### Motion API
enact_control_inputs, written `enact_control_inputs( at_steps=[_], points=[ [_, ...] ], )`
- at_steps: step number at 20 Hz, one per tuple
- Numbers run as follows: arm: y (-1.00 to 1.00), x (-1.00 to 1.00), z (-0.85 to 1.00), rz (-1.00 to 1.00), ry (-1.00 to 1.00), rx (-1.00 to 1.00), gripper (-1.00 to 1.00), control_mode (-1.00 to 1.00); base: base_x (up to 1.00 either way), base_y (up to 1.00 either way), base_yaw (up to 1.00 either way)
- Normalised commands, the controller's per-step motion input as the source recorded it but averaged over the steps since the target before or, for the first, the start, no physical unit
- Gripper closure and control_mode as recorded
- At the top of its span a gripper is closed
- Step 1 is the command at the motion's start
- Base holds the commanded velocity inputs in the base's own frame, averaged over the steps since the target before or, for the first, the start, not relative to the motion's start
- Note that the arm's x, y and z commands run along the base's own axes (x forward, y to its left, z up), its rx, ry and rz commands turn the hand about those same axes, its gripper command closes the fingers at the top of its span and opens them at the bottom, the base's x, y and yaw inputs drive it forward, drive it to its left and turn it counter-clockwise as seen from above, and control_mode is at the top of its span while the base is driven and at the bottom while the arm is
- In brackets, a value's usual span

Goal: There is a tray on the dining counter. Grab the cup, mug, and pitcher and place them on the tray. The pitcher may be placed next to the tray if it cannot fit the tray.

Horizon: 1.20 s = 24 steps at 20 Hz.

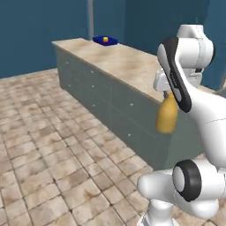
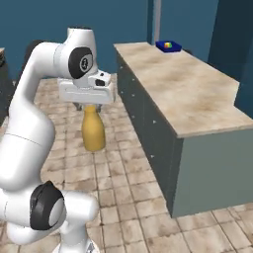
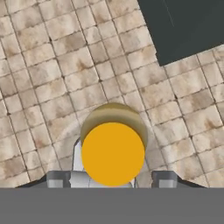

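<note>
Lighting: even, diffuse, moderately bright; source not discernible. Shadows: faint, soft on the tiled floor [image 3: 52, 65] beyond the jaws. Glare: none. Sharpness: soft, low-resolution rendering throughout; mild blur on edges of the pitcher [image 3: 113, 151] between the jaws. Edge distortion: none apparent.

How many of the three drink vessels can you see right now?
2. The pitcher hangs in the claw above the floor; the cup sits on the tray at the counter's far end. The mug may be hidden.
</note>
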Motion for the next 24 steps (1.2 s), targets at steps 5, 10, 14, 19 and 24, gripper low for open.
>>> enact_control_inputs(
  at_steps=[5, 10, 14, 19, 24],
  points=[
    [0.0, 0.0, 0.0, 0.0, 0.0, 0.0, 1.0, 1.0, 0.0, 0.0, -0.71],
    [0.0, 0.0, 0.0, 0.0, 0.0, 0.0, 1.0, 1.0, 0.02, 0.0, -0.71],
    [0.0, 0.0, 0.0, 0.0, 0.0, 0.0, 1.0, 1.0, 0.01, 0.0, -0.71],
    [0.0, 0.0, 0.0, 0.0, 0.0, 0.0, 1.0, 1.0, 0.04, 0.0, -0.64],
    [0.0, 0.0, 0.0, 0.0, 0.0, 0.0, 1.0, 1.0, 0.37, 0.02, -0.44]
  ],
)
